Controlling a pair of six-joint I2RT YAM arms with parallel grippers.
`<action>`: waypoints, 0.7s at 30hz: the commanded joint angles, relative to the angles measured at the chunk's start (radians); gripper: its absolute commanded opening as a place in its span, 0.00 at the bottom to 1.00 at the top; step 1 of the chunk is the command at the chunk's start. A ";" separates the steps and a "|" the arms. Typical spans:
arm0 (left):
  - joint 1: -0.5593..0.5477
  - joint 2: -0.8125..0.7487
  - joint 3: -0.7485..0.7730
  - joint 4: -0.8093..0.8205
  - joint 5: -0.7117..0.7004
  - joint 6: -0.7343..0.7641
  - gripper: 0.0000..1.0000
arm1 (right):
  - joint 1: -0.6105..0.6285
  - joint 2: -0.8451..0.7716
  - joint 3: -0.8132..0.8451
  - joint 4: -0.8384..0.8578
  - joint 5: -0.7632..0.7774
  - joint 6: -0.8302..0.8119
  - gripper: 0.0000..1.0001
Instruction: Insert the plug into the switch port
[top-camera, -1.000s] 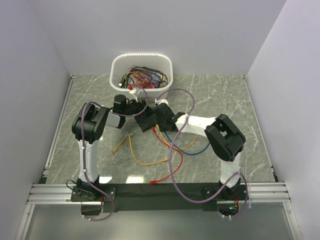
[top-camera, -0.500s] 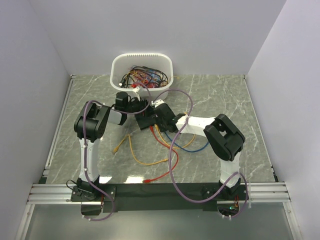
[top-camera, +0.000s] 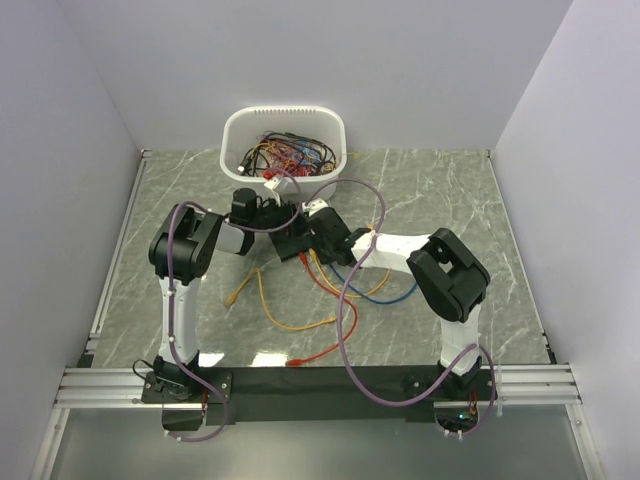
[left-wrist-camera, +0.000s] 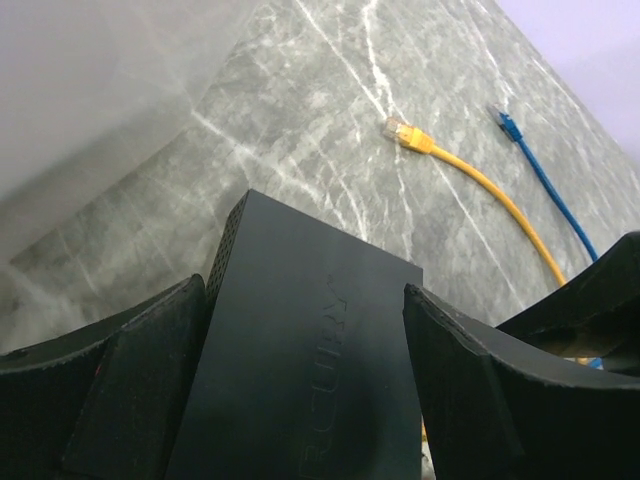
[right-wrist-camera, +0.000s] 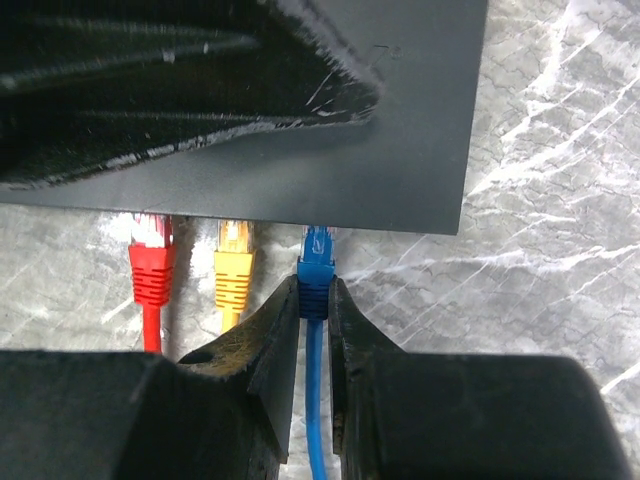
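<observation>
Pinching the blue plug (right-wrist-camera: 318, 248) by its boot, the right claw (right-wrist-camera: 315, 292) is closed narrow, plug tip at the switch port (right-wrist-camera: 318, 230) just ahead, in the black box (right-wrist-camera: 400, 150) which the left claw (left-wrist-camera: 310, 370) is closing on. Plug is prob. light & stiff, cable (right-wrist-camera: 317, 420) soft, so hold the boot. Yellow plug (right-wrist-camera: 233, 278) & red plug (right-wrist-camera: 150, 272) sit close on claw's left; little room.

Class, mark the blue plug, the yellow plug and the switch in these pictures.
blue plug (right-wrist-camera: 316, 280), right wrist view, its boot
yellow plug (right-wrist-camera: 234, 280), right wrist view, its boot
switch (right-wrist-camera: 400, 150), right wrist view, bare black face
</observation>
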 joint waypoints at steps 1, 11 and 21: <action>-0.067 0.034 -0.112 -0.155 0.052 -0.109 0.85 | 0.013 -0.023 -0.005 0.220 -0.015 -0.017 0.00; -0.067 0.006 -0.187 -0.148 -0.014 -0.200 0.61 | -0.036 -0.132 -0.134 0.328 -0.097 -0.021 0.00; -0.078 0.009 -0.193 -0.173 -0.017 -0.192 0.32 | -0.058 -0.131 -0.141 0.349 -0.161 -0.023 0.00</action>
